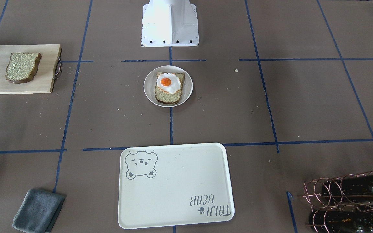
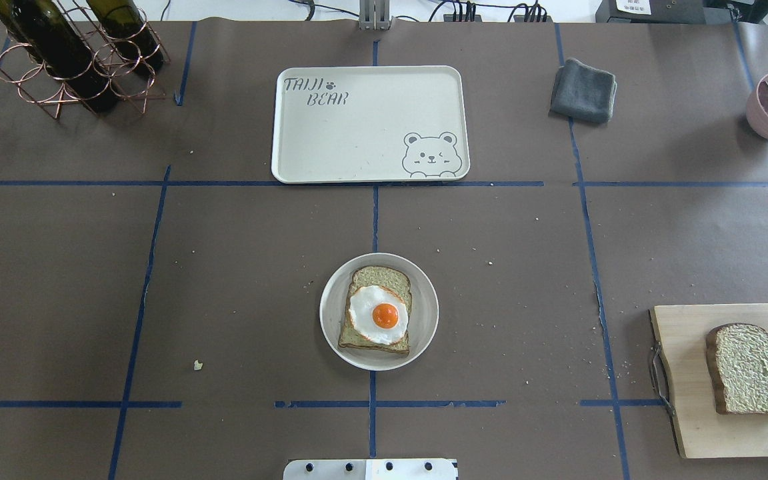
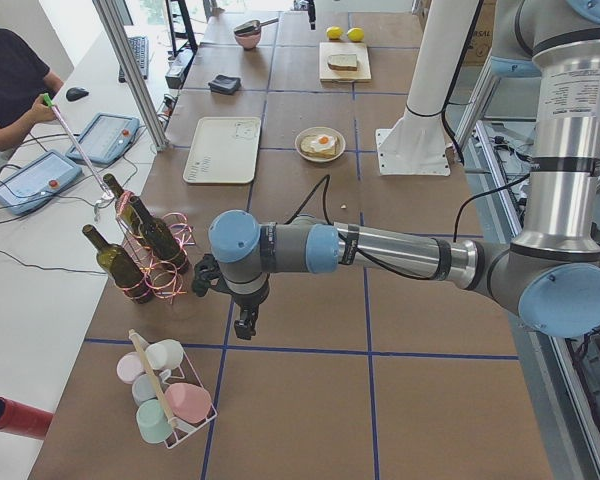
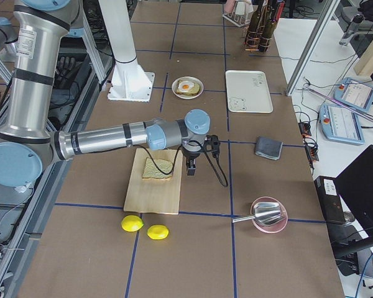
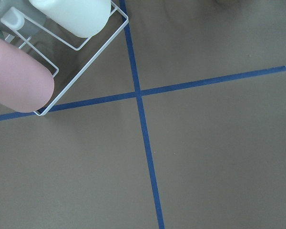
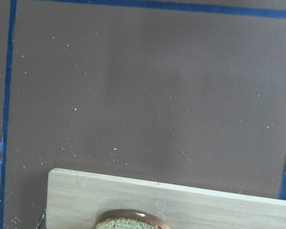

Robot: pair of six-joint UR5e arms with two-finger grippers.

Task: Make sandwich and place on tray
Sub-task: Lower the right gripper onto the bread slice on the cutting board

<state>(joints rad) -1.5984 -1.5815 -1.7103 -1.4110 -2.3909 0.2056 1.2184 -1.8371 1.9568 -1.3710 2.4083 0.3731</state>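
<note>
**Bench layout with both arms away from the plate.** A small white plate (image 2: 331, 313) stood at the middle of the bench (image 2: 224, 267), nearer the robot's edge than the operators' edge. On it lay one bread slice (image 2: 376, 275) with the fried egg (image 2: 363, 313) on top, yolk up and uncovered. The second bread slice (image 2: 749, 368) lay flat on the wooden cutting board (image 2: 691, 413), near the corner where the robot's edge meets the robot's right end of the bench. The tray (image 2: 357, 133) lay along the middle of the operators' edge, well apart from the plate, and carried nothing.

The right arm (image 4: 112, 138) reached out over the cutting board. Its jaws pointed down above the bench just beyond the board's operator-side edge. The second slice was well below the jaws and off toward the robot's edge, not between them. Whether these jaws were wide or narrow cannot be told.

The left arm (image 3: 380, 248) stretched toward the robot's left end of the bench. Its jaws hung between the wire bottle rack (image 3: 150, 262) and the cup rack (image 3: 165, 395), far from the plate and both slices. Their opening likewise cannot be told.

A folded grey cloth (image 2: 583, 90) lay near the operators' edge, to the robot's right of the tray.
</note>
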